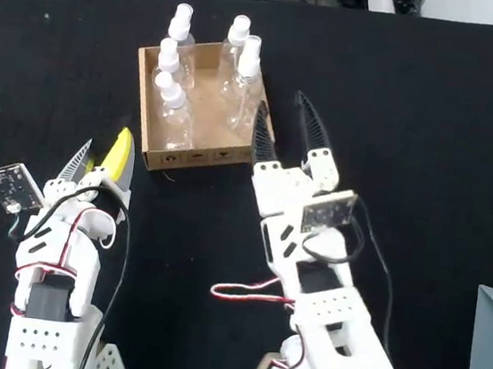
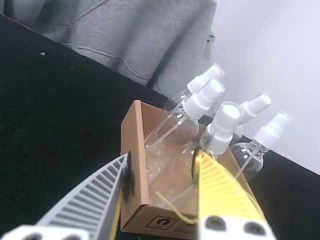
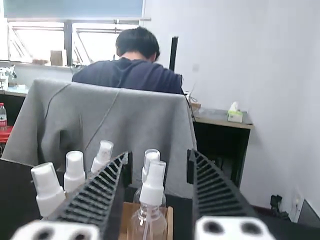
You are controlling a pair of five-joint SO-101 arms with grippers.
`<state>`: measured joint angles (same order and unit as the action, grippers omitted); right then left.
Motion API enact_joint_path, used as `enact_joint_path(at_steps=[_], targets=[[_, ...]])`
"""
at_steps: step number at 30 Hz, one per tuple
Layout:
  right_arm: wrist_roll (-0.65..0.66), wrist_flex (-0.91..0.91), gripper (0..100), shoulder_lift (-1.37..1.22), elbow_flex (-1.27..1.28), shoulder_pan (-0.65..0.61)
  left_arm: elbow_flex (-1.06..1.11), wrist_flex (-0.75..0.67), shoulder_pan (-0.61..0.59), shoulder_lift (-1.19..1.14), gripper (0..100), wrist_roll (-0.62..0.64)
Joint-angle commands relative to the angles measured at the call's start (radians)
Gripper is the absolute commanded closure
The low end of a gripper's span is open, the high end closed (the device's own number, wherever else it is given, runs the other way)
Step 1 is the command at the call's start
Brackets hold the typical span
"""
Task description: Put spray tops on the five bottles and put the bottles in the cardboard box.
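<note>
All five bottles (image 1: 175, 104), spray tops on, stand inside the cardboard box (image 1: 187, 154) on the black counter (image 1: 433, 126). The left gripper (image 1: 106, 138) and the right gripper (image 1: 281, 101) sit beside its near corners, fingers apart and holding nothing.

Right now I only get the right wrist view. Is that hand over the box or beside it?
Observer: Both. In the high view the right hand is open, with one finger crossing the box's right wall and the other above bare table.
Operator: And the other arm?
Observer: The left hand is open and empty, just beside the box's near left corner.
</note>
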<state>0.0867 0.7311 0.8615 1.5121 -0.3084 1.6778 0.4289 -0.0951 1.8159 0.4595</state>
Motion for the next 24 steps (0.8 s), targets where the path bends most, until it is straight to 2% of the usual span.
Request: enact_joint_path(at_steps=[1, 5, 24], targets=[[-0.018, 0.005, 87.1, 0.068, 0.005, 0.009, 0.022, -0.021, -0.007, 0.005, 80, 0.002], [-0.081, 0.003, 87.1, 0.119, 0.018, 0.015, 0.022, -0.021, -0.007, 0.005, 80, 0.002], [-0.089, 0.003, 87.1, 0.414, 0.134, 0.009, 0.022, -0.021, -0.007, 0.005, 80, 0.002]])
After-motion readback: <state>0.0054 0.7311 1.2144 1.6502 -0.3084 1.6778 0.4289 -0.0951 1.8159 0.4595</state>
